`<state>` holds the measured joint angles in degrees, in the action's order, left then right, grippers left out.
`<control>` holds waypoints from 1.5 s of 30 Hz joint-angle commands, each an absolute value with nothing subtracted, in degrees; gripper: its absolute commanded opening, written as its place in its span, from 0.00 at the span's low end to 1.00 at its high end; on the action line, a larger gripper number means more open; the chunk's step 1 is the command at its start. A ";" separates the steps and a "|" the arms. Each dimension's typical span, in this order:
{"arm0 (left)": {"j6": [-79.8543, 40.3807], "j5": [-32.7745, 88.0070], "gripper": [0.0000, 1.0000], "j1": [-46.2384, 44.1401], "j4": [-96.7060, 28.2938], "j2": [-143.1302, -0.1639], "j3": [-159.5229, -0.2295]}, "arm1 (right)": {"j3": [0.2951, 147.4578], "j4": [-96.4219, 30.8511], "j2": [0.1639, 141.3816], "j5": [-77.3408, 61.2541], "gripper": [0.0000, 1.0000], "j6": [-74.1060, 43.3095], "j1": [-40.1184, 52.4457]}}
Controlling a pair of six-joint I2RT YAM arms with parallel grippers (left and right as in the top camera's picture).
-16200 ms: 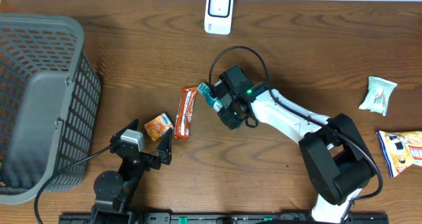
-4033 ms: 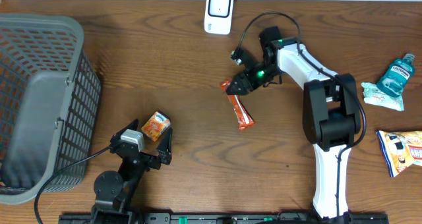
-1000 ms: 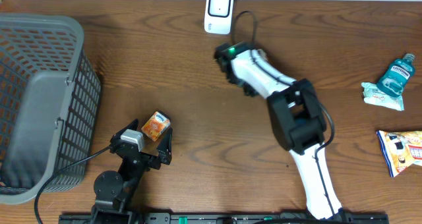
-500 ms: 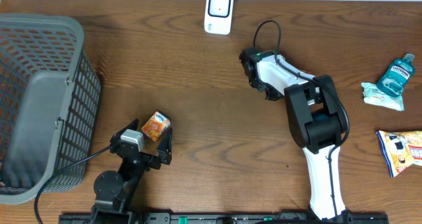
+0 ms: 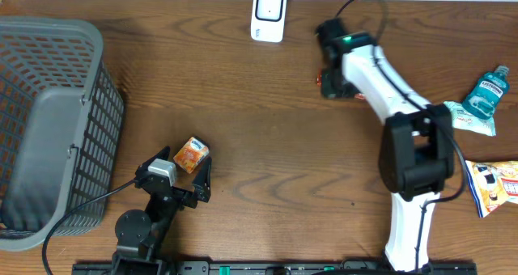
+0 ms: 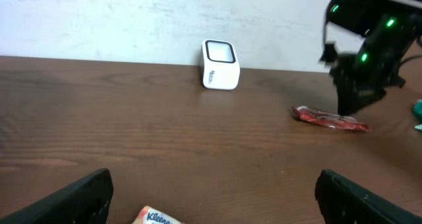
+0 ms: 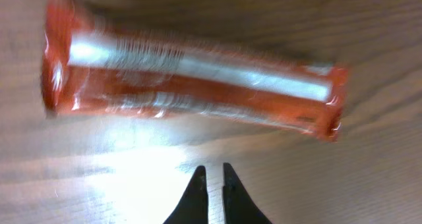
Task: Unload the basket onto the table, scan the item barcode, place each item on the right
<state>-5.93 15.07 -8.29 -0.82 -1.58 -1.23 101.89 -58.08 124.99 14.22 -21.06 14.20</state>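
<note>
Overhead view: you see the white right arm (image 5: 380,73) stretched out beyond the white box-shaped barcode scanner (image 5: 268,14), to its right. A second ago it was folded close in front of that scanner.
Item: the orange-red foil-wrapped snack bar (image 7: 191,85) lies flat on the brown wooden counter (image 5: 243,129), right of the scanner and apart from it. From above, only its ends peek out from under the arm.
Right end effector (image 7: 211,171): its fingers are pressed together on nothing, just beside the bar's long edge. A second ago they stood partly apart, so you can take it that they have just closed.
Left end effector (image 6: 212,181): spread wide, as it was, parked at the near edge with the small orange tissue pack (image 5: 193,154) just beside it.
Barcode: a silver strip faces up, but the print is too blurred for you to tell whether the code sits there.
Meaning for the task: this bar's pass at the scanner looks unfinished and the bar still to be handled. Whether the scan registered, you cannot tell from here.
</note>
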 commanded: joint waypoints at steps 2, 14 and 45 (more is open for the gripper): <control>-5.58 15.64 0.98 -8.05 -2.72 -1.39 -0.23 | 102.00 -54.85 126.37 12.16 0.01 -24.18 9.76; -5.58 15.64 0.98 -8.05 -2.72 -1.39 -0.23 | 101.89 -60.73 132.03 9.67 0.01 -24.18 5.58; -5.58 15.64 0.98 -8.05 -2.72 -1.39 -0.23 | 101.32 -59.31 124.42 0.08 0.80 -5.21 30.72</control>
